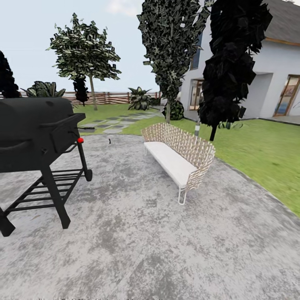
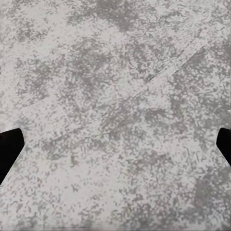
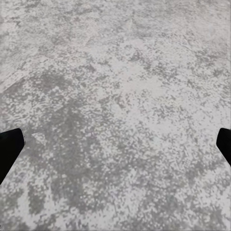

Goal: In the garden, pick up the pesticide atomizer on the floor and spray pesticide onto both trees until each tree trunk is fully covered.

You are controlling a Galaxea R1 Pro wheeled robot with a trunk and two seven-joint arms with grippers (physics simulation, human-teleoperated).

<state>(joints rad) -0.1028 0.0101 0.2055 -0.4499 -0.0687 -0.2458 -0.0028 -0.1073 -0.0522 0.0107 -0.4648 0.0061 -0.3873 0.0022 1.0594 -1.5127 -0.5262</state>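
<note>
Floor [image 1: 166, 250] rough mottled grey stone, woven bench [image 1: 179, 152]

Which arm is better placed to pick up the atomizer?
Left, weakly: the likely atomizer lies far ahead, left of centre, near the grill. The left claw and right claw both hang open over the floor, nothing held.

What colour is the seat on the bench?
The bench's seat is white, with a woven tan back and sides. The head view shows it best.
</note>
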